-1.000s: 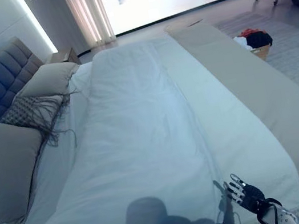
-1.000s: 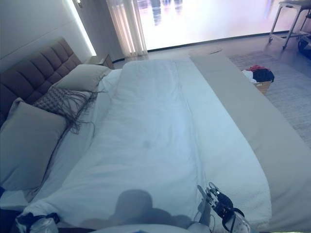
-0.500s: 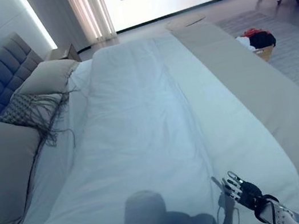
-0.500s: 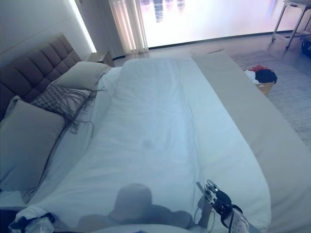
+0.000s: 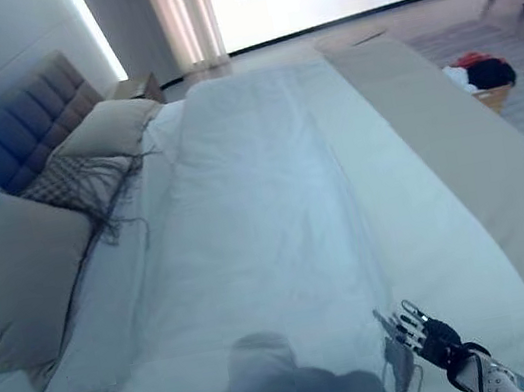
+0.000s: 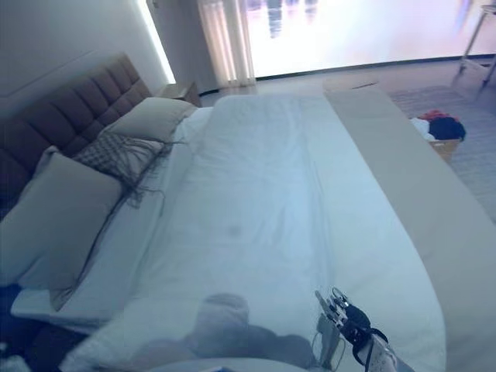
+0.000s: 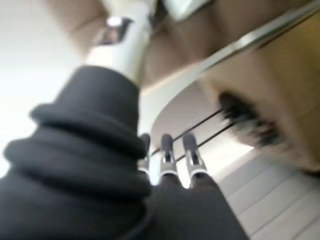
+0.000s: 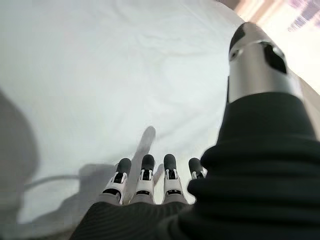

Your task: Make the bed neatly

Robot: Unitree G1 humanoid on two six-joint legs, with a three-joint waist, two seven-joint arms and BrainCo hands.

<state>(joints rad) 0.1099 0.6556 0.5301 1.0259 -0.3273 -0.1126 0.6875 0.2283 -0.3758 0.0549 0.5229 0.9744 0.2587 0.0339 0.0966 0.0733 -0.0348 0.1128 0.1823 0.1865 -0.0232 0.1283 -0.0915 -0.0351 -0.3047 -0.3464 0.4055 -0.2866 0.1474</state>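
White duvet point(image 5: 277, 224) spread flat along the bed point(image 5: 507, 203), lightly creased.

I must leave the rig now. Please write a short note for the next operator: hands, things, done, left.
Right hand: open, fingers straight, over the duvet's near edge, holding nothing.
Left hand: open, empty, off the bed; only its wrist view shows it clearly.
Duvet lies spread along the bed, with a long fold down its right part. Pillows and a fringed cushion sit by the headboard.
Left: smooth the fold, straighten the near edge.
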